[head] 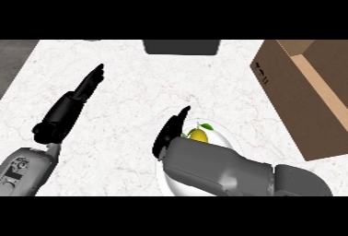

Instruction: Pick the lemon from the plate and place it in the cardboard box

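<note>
A yellow lemon (pixel 198 135) with a green leaf lies on a white plate (pixel 221 137) near the counter's front. My right hand (pixel 170 132) is over the plate's left part, right beside the lemon, fingers straight and pointing away; its grey forearm hides most of the plate. The brown cardboard box (pixel 299 99) stands at the right, its open top facing up and partly out of view. My left hand (pixel 75 103) rests at the left of the counter, fingers straight and pointing toward the back.
A dark grey object (pixel 181 46) sits at the counter's back edge, centre. The white marble counter (pixel 136 83) ends at the left in a darker strip (pixel 12 60).
</note>
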Robot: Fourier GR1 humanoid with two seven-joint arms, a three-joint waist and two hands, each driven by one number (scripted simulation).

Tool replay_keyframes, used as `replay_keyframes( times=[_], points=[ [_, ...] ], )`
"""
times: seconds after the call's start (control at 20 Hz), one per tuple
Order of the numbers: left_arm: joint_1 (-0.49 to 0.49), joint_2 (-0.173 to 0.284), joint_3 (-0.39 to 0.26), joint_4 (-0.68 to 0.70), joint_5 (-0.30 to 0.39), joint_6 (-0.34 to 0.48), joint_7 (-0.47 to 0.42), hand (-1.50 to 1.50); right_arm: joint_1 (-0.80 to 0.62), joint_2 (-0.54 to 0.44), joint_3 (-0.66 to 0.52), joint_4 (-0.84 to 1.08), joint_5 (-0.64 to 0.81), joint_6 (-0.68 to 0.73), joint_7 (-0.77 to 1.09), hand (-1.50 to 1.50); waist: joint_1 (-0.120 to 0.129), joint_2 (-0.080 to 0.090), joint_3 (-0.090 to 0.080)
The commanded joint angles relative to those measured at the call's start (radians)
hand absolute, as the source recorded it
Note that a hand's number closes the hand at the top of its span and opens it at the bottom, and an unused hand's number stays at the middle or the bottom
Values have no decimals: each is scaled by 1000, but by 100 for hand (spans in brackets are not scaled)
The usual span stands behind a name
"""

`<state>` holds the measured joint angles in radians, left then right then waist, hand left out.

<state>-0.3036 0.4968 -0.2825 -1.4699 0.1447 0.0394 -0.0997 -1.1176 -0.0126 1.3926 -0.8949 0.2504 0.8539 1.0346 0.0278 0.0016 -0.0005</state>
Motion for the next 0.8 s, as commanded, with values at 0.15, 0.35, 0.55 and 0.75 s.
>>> replay_keyframes(
  times=[0.15, 0.35, 0.55, 0.75],
  points=[
    [-11, -25, 9, -33, -11, -4, 85, 0, 8, -3, -21, 28, 101, 22, 56, -150, -24, -3, 1],
    [53, -3, 48, -41, -28, -24, 5, 0, 90, 12, -42, 60, 153, -6, 59, -150, -20, -2, 0],
    [19, -43, 52, -3, -63, -26, 12, 0, 81, 12, -49, 44, 211, 58, -90, 150, -15, 1, 0],
    [38, -52, 72, 28, -61, -50, -53, 0, 85, -35, 9, 23, 327, -24, -268, 150, -17, 4, 0]
  ],
)
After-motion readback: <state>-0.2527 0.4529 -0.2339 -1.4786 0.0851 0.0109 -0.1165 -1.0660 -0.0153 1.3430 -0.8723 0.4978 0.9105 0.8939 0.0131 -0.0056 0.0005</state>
